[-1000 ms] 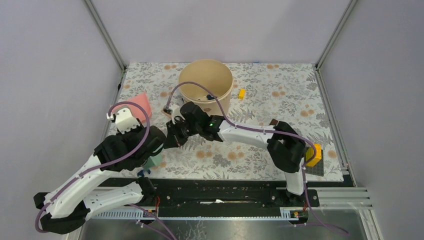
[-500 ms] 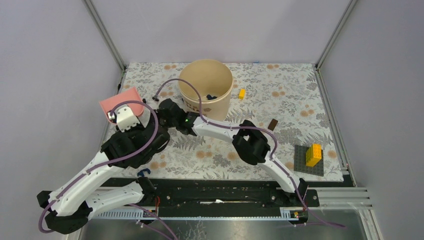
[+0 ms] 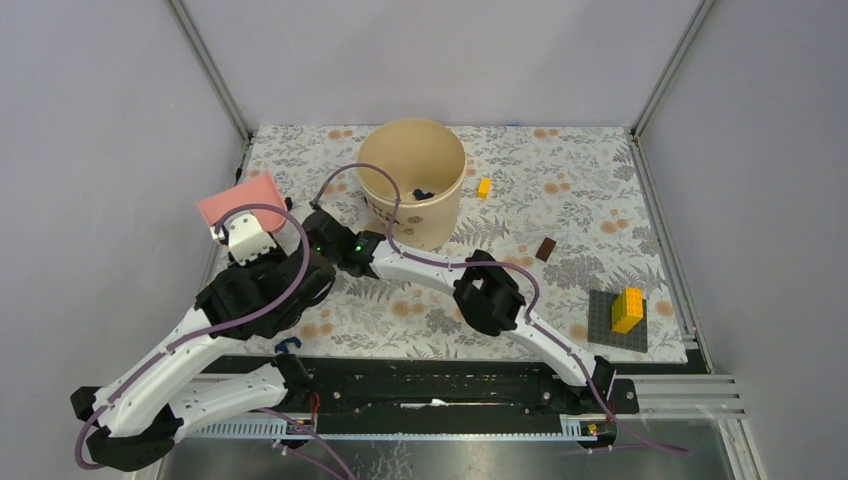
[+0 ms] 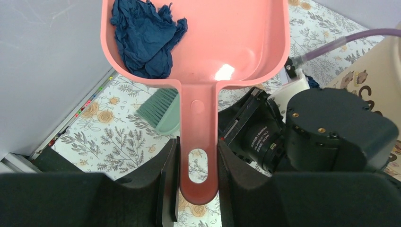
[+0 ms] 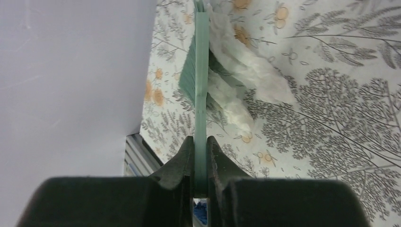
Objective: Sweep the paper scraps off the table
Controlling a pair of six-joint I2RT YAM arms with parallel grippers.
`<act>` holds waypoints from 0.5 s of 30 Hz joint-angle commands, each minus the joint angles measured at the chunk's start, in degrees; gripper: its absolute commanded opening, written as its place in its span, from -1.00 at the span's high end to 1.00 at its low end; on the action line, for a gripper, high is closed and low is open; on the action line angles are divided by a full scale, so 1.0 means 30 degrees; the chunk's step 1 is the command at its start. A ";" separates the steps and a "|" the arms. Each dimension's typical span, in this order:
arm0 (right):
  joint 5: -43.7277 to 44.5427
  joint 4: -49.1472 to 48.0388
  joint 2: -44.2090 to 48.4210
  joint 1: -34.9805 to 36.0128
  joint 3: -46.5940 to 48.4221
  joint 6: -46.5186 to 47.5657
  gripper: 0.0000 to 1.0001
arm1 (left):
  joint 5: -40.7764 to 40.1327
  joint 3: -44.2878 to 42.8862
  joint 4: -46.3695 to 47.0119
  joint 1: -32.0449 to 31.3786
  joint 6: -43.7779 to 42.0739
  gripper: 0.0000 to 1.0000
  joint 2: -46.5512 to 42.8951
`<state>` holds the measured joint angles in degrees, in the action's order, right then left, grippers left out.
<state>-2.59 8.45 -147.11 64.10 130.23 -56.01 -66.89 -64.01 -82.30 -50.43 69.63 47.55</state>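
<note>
My left gripper [image 4: 198,170] is shut on the handle of a pink dustpan [image 4: 227,42] and holds it above the table [image 3: 570,160] at the left edge. A wad of dark blue paper scraps [image 4: 146,35] lies in the pan's back left corner. The pan also shows in the top view [image 3: 240,200]. My right gripper [image 5: 201,151] is shut on a thin green brush [image 5: 202,90], seen edge-on. That brush's bristles [image 4: 161,111] sit just under the pan. In the top view the right gripper [image 3: 318,232] reaches across beside the left wrist. A dark scrap [image 3: 422,193] lies inside the bucket.
A tan bucket [image 3: 385,150] stands at the back centre. A yellow brick [image 3: 484,187] and a small brown block [image 3: 545,249] lie to its right. A dark grey baseplate [image 3: 605,335] with a yellow brick [image 3: 628,308] sits front right. Something white and crumpled [image 5: 236,71] lies beside the brush.
My right arm has swung left, carrying the brush from the table's front left back to beside the dustpan. My left gripper has moved the dustpan left and back towards the wall.
</note>
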 commanded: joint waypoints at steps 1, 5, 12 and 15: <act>0.2829 0.2426 0.0383 0.0143 0.0323 -0.0585 1.00 | -0.0845 0.0025 0.1091 0.0106 -0.0950 1.00 -0.0242; 0.2985 0.2892 0.2114 0.0110 -0.1747 -0.0347 1.00 | -0.0915 -0.0009 0.1555 0.0102 -0.1508 1.00 -0.0203; 0.2426 0.3633 0.6916 -0.0854 -0.9555 -0.0197 1.00 | -0.0481 -0.0100 0.3089 0.0094 -0.3035 1.00 -0.0272; 0.2606 0.3593 0.9127 -0.1352 -1.2942 0.0206 1.00 | -0.0145 0.0244 0.4133 0.0105 -0.3786 1.00 -0.0503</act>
<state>2.02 11.66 -126.93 62.81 102.21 -57.47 -66.70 -63.99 -75.72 -50.39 62.41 46.96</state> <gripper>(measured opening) 0.114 0.334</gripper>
